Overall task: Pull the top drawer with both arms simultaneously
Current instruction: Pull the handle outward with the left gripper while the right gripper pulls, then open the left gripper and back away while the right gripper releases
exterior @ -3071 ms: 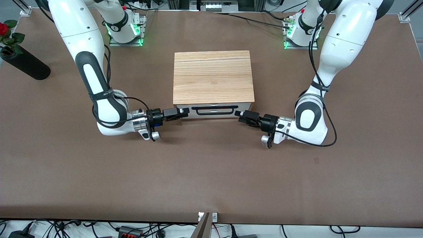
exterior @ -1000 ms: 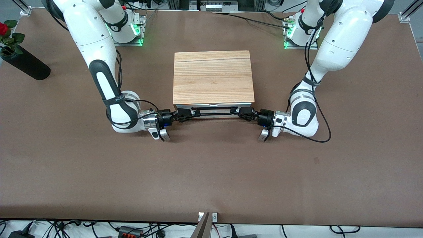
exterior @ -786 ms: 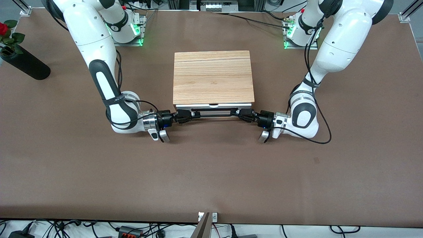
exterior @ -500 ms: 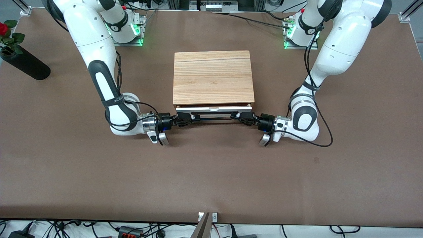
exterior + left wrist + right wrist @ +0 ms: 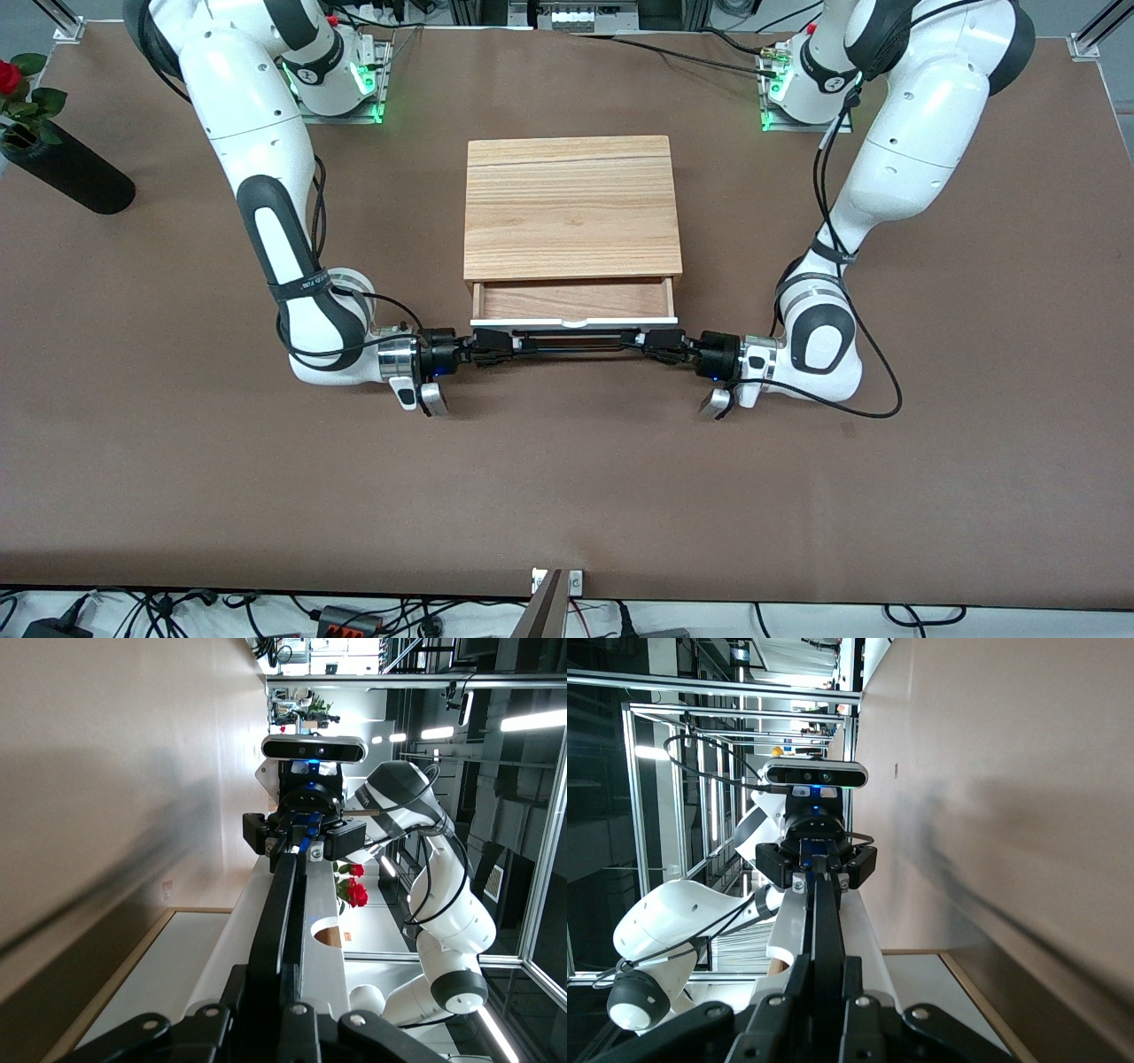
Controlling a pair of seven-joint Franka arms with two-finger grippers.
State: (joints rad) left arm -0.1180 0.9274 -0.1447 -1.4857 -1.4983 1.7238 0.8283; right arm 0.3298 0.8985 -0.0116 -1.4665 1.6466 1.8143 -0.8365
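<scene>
Two grippers clamp the black bar handle (image 5: 580, 341) of the top drawer (image 5: 574, 303): the right gripper (image 5: 505, 344) on the end toward the right arm's base, the left gripper (image 5: 651, 342) on the end toward the left arm's. Each wrist view shows its fingers closed on the bar, the other gripper at the bar's other end. The drawer stands partly out of its light-wood cabinet (image 5: 571, 206), wood floor showing. The cabinet sits on a brown table (image 5: 567, 478); one black vase (image 5: 66, 173) with a red rose stands well apart, toward the right arm's end.
</scene>
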